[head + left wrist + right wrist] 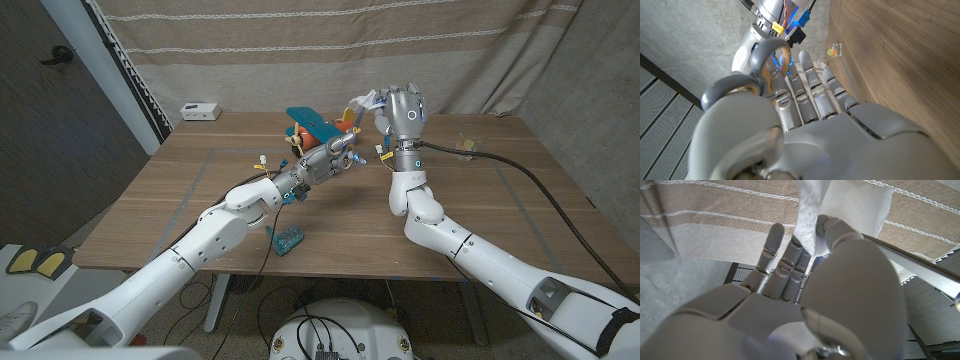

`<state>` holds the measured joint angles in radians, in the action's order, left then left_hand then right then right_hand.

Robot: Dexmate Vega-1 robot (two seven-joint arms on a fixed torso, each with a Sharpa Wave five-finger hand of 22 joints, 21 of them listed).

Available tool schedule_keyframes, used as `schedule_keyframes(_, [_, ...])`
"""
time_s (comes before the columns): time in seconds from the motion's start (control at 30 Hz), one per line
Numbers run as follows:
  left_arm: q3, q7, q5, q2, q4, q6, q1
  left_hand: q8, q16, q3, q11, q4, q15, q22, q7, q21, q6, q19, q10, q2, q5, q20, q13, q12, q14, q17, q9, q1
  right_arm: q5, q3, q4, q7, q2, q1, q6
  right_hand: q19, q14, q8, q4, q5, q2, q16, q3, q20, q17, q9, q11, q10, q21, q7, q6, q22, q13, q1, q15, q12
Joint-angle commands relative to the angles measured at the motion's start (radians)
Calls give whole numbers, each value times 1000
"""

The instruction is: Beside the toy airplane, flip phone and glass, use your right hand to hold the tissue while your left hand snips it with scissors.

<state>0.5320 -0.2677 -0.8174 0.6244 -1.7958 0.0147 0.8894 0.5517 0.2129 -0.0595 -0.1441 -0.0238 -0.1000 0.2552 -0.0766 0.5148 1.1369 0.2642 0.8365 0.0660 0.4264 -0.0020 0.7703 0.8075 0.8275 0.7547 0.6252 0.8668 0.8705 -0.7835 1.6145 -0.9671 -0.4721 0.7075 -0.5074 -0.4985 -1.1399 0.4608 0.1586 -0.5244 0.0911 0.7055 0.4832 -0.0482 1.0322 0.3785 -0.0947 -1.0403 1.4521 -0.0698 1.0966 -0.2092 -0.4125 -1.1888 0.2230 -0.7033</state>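
A striped beige curtain hangs behind my wooden counter (480, 200), with a dark panel off to the far left. A small white box (200, 110) sits at the counter's far left edge.

My right robot hand (402, 110) is raised above the far middle of the counter, fingers upward, and it pinches the white tissue (366, 102) between thumb and fingers. In the right wrist view the tissue (840, 210) stands up out of that pinch against the curtain, and a long metal blade (920, 267) crosses just beside my thumb.

My left robot hand (325, 158) reaches in from the left toward the right one and holds the scissors (350, 138), whose tips point up at the tissue; I cannot tell whether the blades touch the sheet. In the left wrist view a grey scissor loop (767, 57) sits around my thumb.

The toy airplane (312, 122), teal and orange, lies on the counter just behind my left robot hand. The glass (466, 146) stands at the far right, well apart from both hands. A teal object (287, 238), probably the flip phone, lies near the counter's near edge under my left arm.
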Motion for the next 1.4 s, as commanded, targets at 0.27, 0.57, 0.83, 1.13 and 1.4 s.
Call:
schedule_keyframes(0.27, [-4, -30, -21, 18, -14, 12, 7, -1, -4, -2, -67, 13, -130, -6, -80, 4, -68, 5, 83, 98, 12, -2, 155, -1, 14, 0, -5, 127, 2, -7, -9, 30, 14, -14, -51, 0, -7, 6, 0, 5, -1, 3, 15, -141, 7, 4, -33, -99, 2, -2, -4, 0, -184, -2, 11, 0])
schedule_keyframes(0.57, [-10, -40, -25, 23, -17, -9, 27, 2, -3, -3, -66, 16, -131, -9, -79, 3, -68, 5, 87, 94, 15, -3, 153, -4, 19, -1, -5, 137, 6, -27, -44, 39, 26, -38, -67, 2, -8, 5, 0, 10, -2, 3, 18, -142, 5, 6, -29, -99, 6, 0, -5, -1, -186, -1, 11, 2])
schedule_keyframes(0.83, [-26, -37, -15, 38, -19, -30, 34, -2, -2, -18, -67, 22, -130, -14, -94, 1, -66, 9, 93, 78, 20, -3, 146, -9, 28, -3, -16, 141, 7, -40, -52, 38, 35, -47, -80, 3, -6, 5, 0, 11, -2, 0, 20, -142, 1, 7, -30, -99, 9, -2, -4, -2, -188, 0, 10, 2])
schedule_keyframes(1.13, [-33, -49, -18, 48, -18, -34, 35, -4, -2, -27, -67, 29, -130, -17, -94, -1, -60, 10, 102, 77, 26, -2, 144, -10, 31, -4, -27, 148, 6, -49, -52, 47, 39, -52, -97, 4, -5, 4, -1, 13, -2, 2, 23, -141, 2, 9, -31, -99, 9, -2, -4, -1, -189, 1, 11, 4])
schedule_keyframes(1.4, [-41, -42, 13, 62, -19, -64, 42, -7, -3, -34, -67, 33, -130, -19, -93, -3, -59, 9, 110, 75, 29, -2, 144, -10, 33, -5, -35, 155, 11, -57, -43, 54, 42, -55, -111, 4, -7, 4, 0, 14, 0, 3, 26, -141, 3, 9, -33, -100, 7, -2, -5, 1, -189, 2, 11, 5])
